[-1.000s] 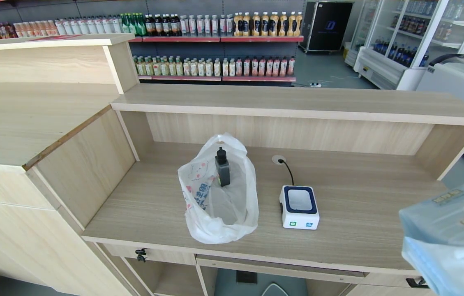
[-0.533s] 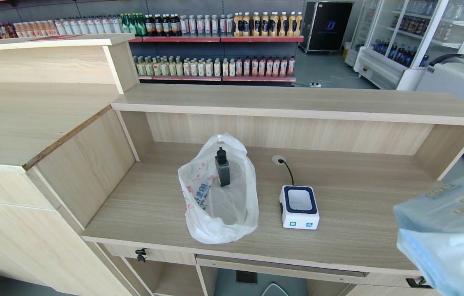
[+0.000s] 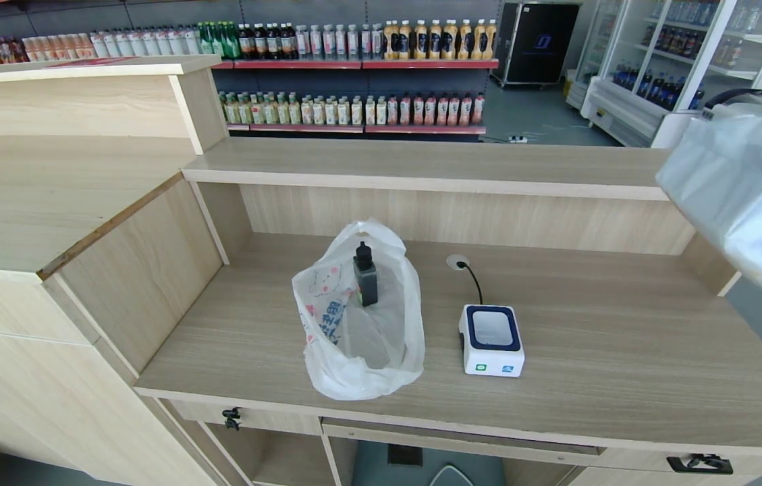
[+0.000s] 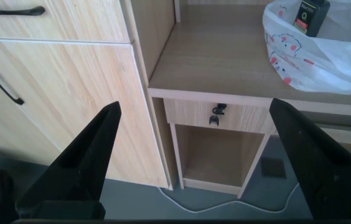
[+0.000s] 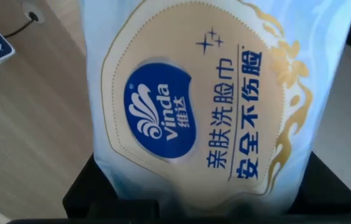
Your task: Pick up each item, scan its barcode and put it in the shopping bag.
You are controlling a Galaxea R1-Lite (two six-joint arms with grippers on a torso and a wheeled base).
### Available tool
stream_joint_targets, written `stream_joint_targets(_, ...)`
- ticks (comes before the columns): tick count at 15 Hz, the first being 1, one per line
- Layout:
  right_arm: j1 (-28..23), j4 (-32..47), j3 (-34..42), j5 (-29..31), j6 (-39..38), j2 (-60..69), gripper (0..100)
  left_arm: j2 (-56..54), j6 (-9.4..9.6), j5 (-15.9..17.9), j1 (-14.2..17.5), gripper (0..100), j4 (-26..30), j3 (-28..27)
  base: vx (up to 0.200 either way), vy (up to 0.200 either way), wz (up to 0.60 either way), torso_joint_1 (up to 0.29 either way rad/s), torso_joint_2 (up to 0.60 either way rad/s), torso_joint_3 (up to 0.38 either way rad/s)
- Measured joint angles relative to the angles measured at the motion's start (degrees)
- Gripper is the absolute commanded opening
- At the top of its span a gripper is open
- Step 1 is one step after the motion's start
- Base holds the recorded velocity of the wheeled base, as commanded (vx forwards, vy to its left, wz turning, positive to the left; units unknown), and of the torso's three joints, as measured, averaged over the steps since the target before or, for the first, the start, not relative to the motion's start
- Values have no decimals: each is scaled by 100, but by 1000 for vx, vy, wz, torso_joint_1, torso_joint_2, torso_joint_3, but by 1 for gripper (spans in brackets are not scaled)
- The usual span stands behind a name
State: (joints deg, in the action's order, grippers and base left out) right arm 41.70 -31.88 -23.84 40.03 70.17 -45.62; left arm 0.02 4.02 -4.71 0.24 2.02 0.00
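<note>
Moving since a second ago, the right gripper [image 5: 210, 196] clamps the pack [image 3: 745, 196], now high at far right; the left gripper [image 4: 194, 162] hangs wide open, empty.

Bright even indoor light, soft shadows, bowed edges

Light wood checkout counter [image 3: 623, 337], drink shelves [image 3: 360, 64] behind, glass-door fridges [image 3: 650, 47], grey floor [image 3: 536, 115]

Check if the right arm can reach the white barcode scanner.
Probably yes: it holds the pale blue tissue pack high, and only bare wooden counter lies right of the white barcode scanner.
</note>
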Motion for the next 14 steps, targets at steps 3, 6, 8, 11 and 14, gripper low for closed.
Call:
stream_joint_targets(3, -4, 1754, -639, 655, -2003, -374, 0, 0, 2, 0, 0, 100, -2, 0, 0, 0, 0, 0, 0, 0)
stream_joint_targets(6, -144, 3669, -1824, 213, -3944, -556, 0, 0, 0, -2, 0, 100, -2, 0, 0, 0, 0, 0, 0, 0)
stream_joint_targets(8, -433, 3850, -2350, -530, -4463, -730, 0, 0, 2, -2, 0, 100, 0, 0, 0, 0, 0, 0, 0, 0)
stream_joint_targets(11, -824, 4463, -2695, -1128, -4786, -898, 0, 0, 0, 0, 0, 100, 0, 0, 0, 0, 0, 0, 0, 0)
stream_joint_targets(14, -1627, 5930, -3207, -1699, -5014, -947, 0, 0, 2, 0, 0, 100, 0, 0, 0, 0, 0, 0, 0, 0)
